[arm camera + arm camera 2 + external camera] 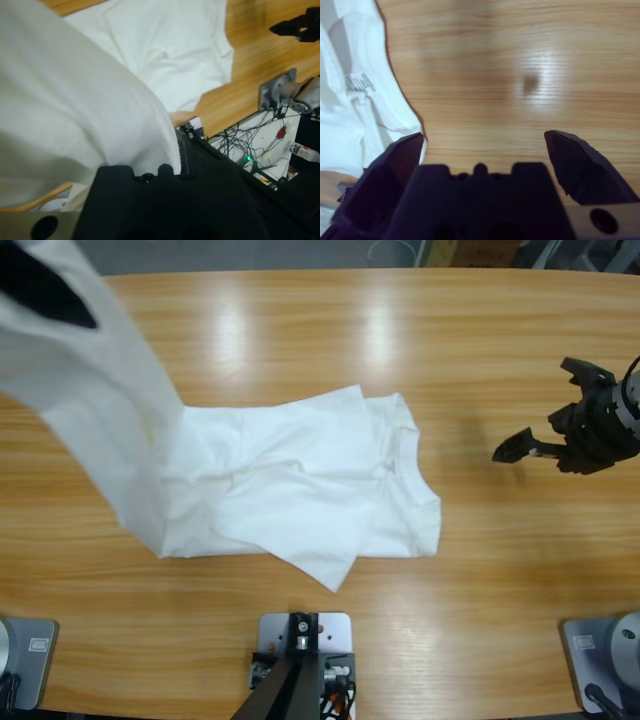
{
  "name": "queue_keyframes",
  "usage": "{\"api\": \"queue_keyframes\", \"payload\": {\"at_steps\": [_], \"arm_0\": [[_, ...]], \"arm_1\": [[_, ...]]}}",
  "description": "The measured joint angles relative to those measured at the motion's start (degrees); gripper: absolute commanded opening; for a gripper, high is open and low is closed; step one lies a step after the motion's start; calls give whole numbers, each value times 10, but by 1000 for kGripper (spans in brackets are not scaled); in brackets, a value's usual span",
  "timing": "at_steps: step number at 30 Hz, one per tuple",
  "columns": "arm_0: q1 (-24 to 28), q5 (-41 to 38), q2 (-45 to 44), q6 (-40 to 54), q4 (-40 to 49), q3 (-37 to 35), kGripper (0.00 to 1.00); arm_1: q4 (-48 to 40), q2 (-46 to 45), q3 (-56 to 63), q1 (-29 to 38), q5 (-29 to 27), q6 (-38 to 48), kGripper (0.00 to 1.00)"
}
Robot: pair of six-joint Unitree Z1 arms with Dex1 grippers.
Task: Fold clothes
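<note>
1. Progress: midway. The shirt (300, 480) lies partly folded around the centre of the surface (480, 350); the sides are already folded inward.
2. The left claw (172, 165) is clamped on one shirt edge, lifted toward 10 o'clock in the high view.
3. The right claw (560, 435) stands wide and empty at 3 o'clock, apart from the cloth.
4. Remaining, by judgement: fold the lifted end over toward the collar, then finish folding.
5. Writing: the white neck tag (361, 82) carries small print, unreadable. No brand is visible.

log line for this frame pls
left gripper: shut on shirt, one end lifted off table | right gripper: open, empty, over bare wood beside shirt
</note>
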Motion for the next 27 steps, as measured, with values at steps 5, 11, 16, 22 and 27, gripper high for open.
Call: {"api": "queue_keyframes", "payload": {"at_steps": [5, 11, 16, 22, 27], "arm_0": [[-44, -5, 63, -13, 0, -105, 0], [-88, -15, 126, -27, 0, -167, 0], [-109, -24, 160, -34, 0, -198, 0], [-129, -32, 201, -35, 1, -247, 0], [-148, -43, 235, -35, 2, -280, 0]], "arm_1": [[0, -3, 2, 0, 0, 0, 987], [0, -7, 2, 0, 0, 0, 987], [0, -12, 2, 0, 0, 0, 987], [0, -12, 3, 0, 0, 0, 987], [0, -12, 4, 0, 0, 0, 987]]}}
